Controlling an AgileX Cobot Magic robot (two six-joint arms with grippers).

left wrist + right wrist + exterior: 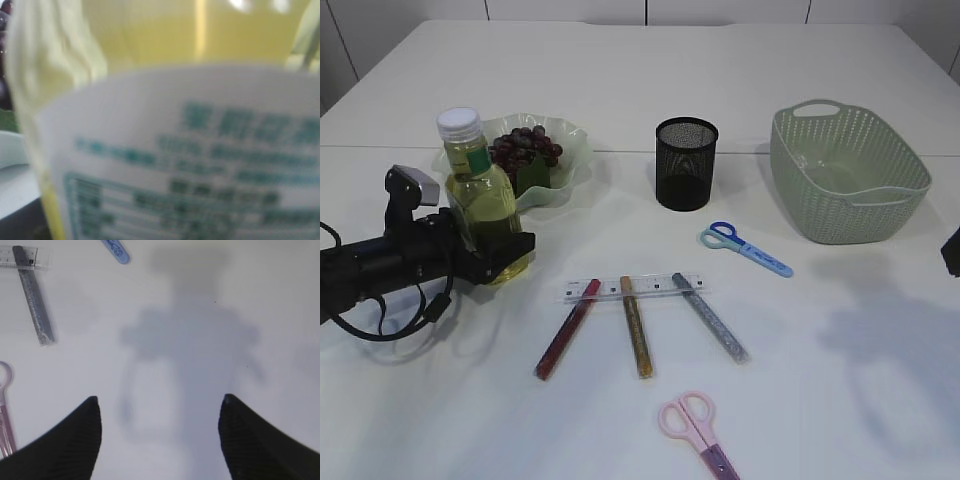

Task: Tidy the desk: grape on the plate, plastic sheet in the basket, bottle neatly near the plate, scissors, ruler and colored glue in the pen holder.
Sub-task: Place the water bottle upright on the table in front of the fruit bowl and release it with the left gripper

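Closest to me on the table (pixel 840 380) lie the pink scissors (pixel 698 433), flat, handles away from me.

The basket (pixel 850 195) at far right is the biggest thing, and I count one, with nothing inside that I can see. There is one wavy plate (pixel 575 160), holding one bunch of grapes (pixel 525 148). One bottle (pixel 485 200) stands upright just in front of the plate's left side, well filled with yellow liquid.

My left claw (pixel 502 248) sits around the bottle's lower body, but I cannot tell whether it is clamped or slack; its wrist camera shows only blurred label. I judge the bottle heavy for its size, smooth and likely to slip or tip, so low on the labelled body is the place to hold it.

My right claw (pixel 160 440) hangs over bare table, jaws wide apart and empty.

Then one mesh pen holder (pixel 686 165) and one clear ruler (pixel 655 285), thin and flat, hard to get under. Three glue sticks lie across it: red (pixel 567 328), gold (pixel 637 326) and silver (pixel 710 317). Blue scissors (pixel 745 248) make two pairs. I see no plastic sheet.
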